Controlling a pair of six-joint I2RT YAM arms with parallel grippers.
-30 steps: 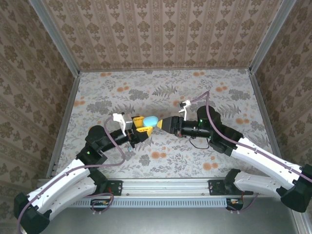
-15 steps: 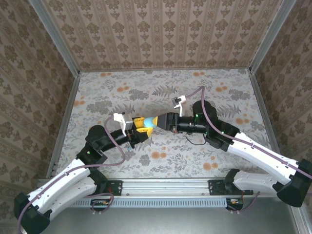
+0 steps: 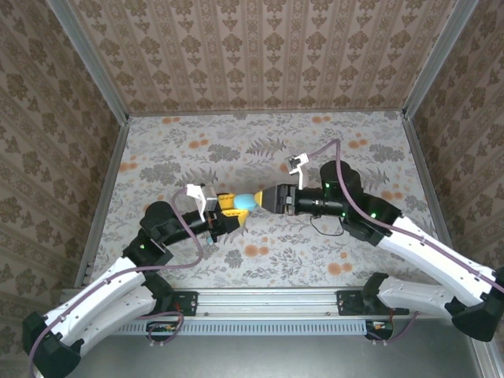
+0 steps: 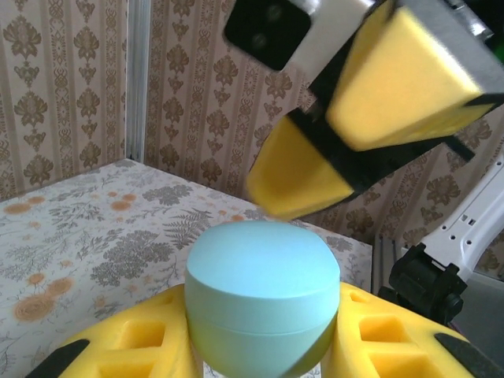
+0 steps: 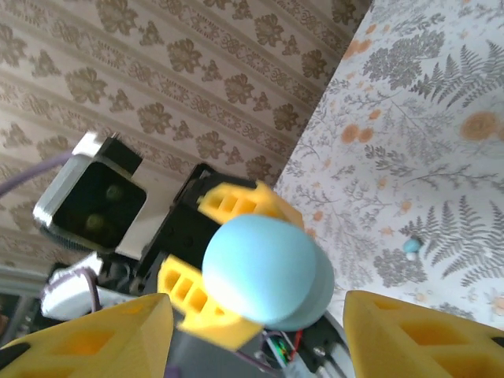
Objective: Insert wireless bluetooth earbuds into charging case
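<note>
My left gripper (image 3: 236,203) is shut on a teal charging case (image 3: 246,200) and holds it above the table's middle. In the left wrist view the case (image 4: 264,291) sits between my yellow fingers (image 4: 118,342) with its lid closed and its seam showing. My right gripper (image 3: 268,197) faces it from the right, open, its tips just short of the case. From the right wrist the case (image 5: 264,268) fills the gap ahead of my spread fingers (image 5: 87,339). One tiny teal earbud (image 5: 411,247) lies on the floral table.
The floral tabletop (image 3: 339,150) is walled in by patterned panels with metal posts at the corners (image 3: 126,118). The right arm's purple cable (image 3: 319,153) loops above its wrist. Both arm bases sit on the rail (image 3: 268,303) at the near edge.
The right gripper pushed in to the case half a second ago and has since drawn back slightly right. The left gripper kept the case, shifting a little.
</note>
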